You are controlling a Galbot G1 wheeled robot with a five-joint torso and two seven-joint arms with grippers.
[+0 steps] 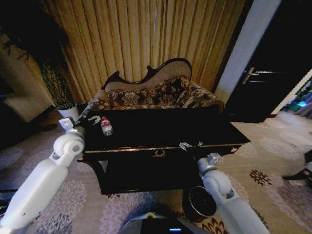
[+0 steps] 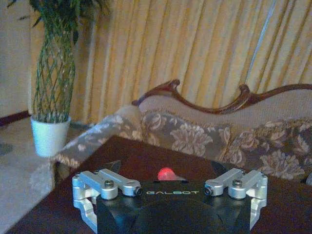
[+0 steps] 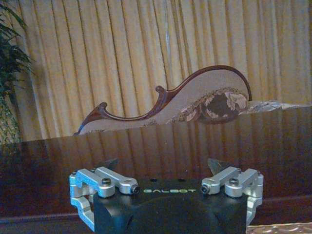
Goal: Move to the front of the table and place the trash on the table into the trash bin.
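Observation:
The black glossy table (image 1: 161, 127) with gold trim stands right in front of me. A clear bottle with a red label (image 1: 106, 126) lies near its left end. The dark round trash bin (image 1: 201, 202) sits on the carpet below the table, beside my right arm. My left gripper (image 1: 67, 123) is open at the table's left end, and the bottle's red cap (image 2: 166, 173) shows between its fingers. My right gripper (image 1: 213, 157) is open, low before the front edge.
An ornate patterned sofa (image 1: 156, 92) stands right behind the table, with gold curtains beyond. A tall plant in a white pot (image 1: 69, 112) is at the back left. A dark door (image 1: 273, 73) is at the right. Patterned carpet surrounds the table.

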